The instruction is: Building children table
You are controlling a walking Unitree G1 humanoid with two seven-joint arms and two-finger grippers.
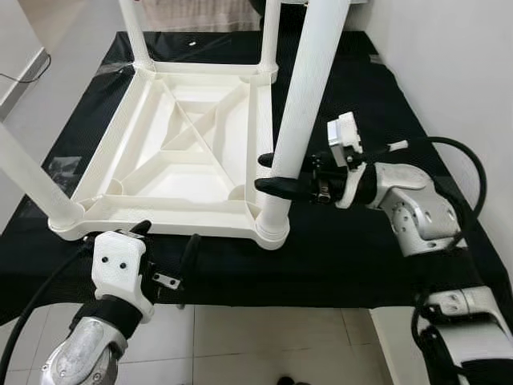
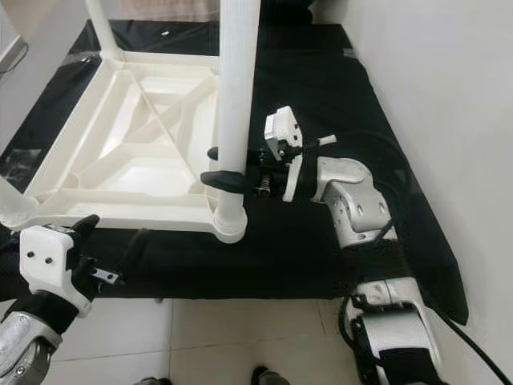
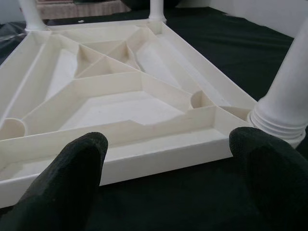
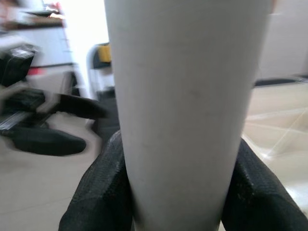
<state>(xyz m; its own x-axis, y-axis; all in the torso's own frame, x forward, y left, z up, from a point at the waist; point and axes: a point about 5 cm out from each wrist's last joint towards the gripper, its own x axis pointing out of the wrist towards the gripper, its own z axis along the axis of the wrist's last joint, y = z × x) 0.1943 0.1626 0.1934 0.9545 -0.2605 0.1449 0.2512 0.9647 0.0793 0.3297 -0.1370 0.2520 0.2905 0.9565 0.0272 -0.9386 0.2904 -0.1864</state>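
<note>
The little white table [image 1: 172, 152] lies upside down on a black cloth [image 1: 361, 257], with its legs pointing up. The right gripper [image 1: 276, 172] has its two black fingers squeezed around the near leg [image 1: 300, 104] — one finger on each side, low down, just above the corner socket [image 1: 272, 226]. The left gripper [image 1: 164, 249] waits with its fingers spread wide, just beside the table's front edge and holding nothing. I think the leg is being pushed or twisted into its hole. To do it well, keep the leg standing straight, press down gently — and let the left gripper steady the table so it cannot slide.
</note>
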